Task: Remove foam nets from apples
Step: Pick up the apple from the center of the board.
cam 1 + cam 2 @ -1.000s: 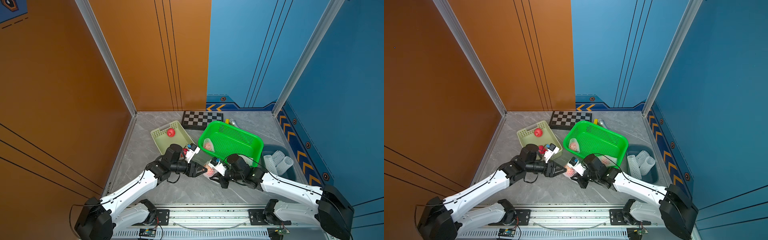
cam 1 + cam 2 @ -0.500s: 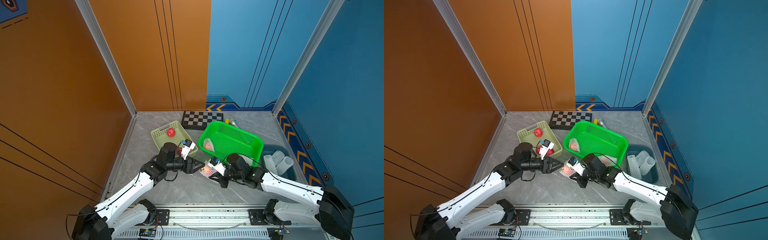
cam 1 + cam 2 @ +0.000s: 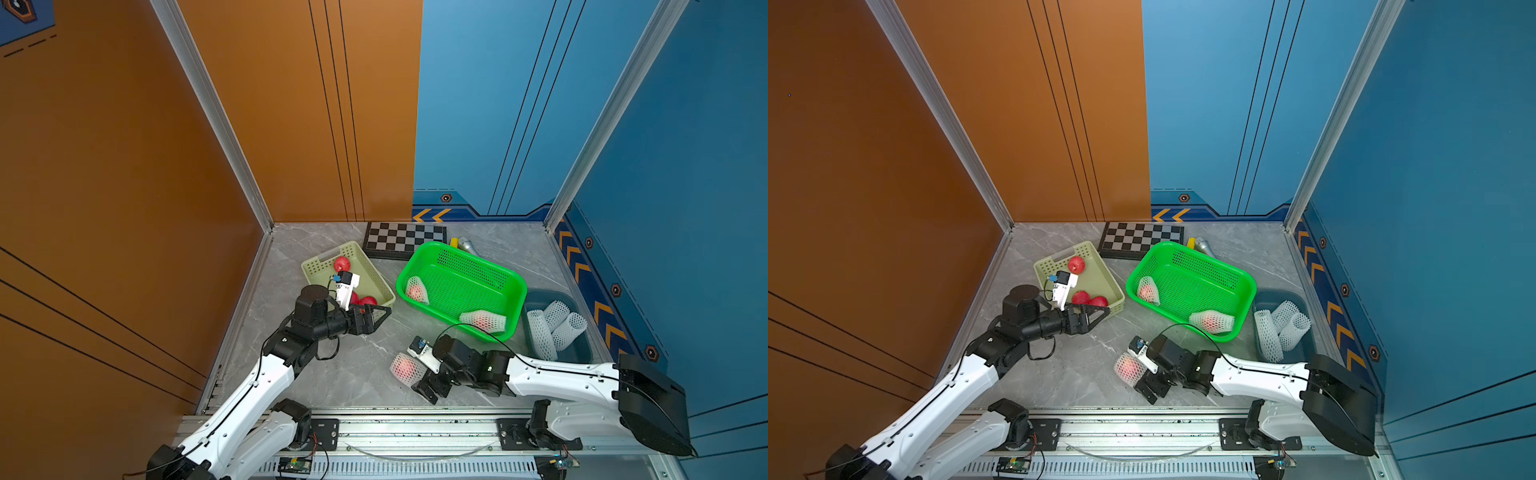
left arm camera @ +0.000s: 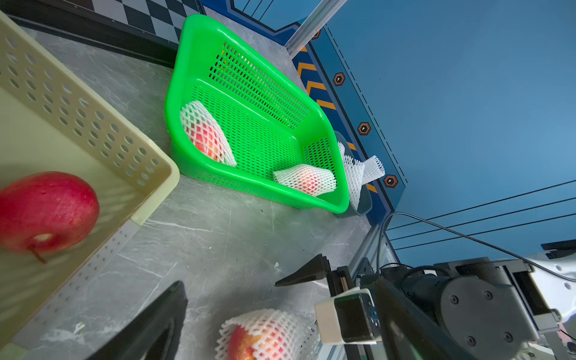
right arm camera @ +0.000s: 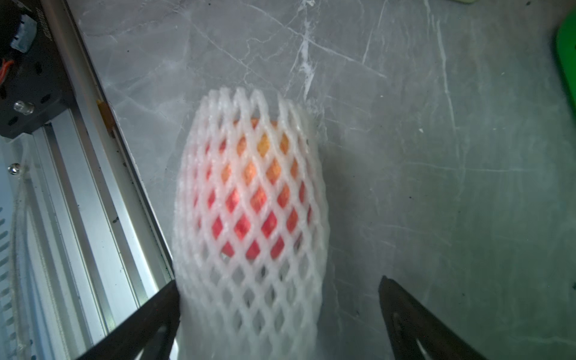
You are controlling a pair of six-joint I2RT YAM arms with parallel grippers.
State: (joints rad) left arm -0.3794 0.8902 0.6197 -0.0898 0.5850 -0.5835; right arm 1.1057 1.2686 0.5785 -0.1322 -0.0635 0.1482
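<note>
Foam net (image 3: pixel 405 368) should give softly; your left gripper (image 3: pixel 380 318) and right gripper (image 5: pixel 278 280) gape empty, so pinch its loose right end.

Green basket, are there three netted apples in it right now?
No, the green basket holds only two netted apples.

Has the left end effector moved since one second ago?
Yes. The left end effector has drawn back toward the beige basket, its tips now beside that basket's near corner; before, they were in front of the green basket.
</note>
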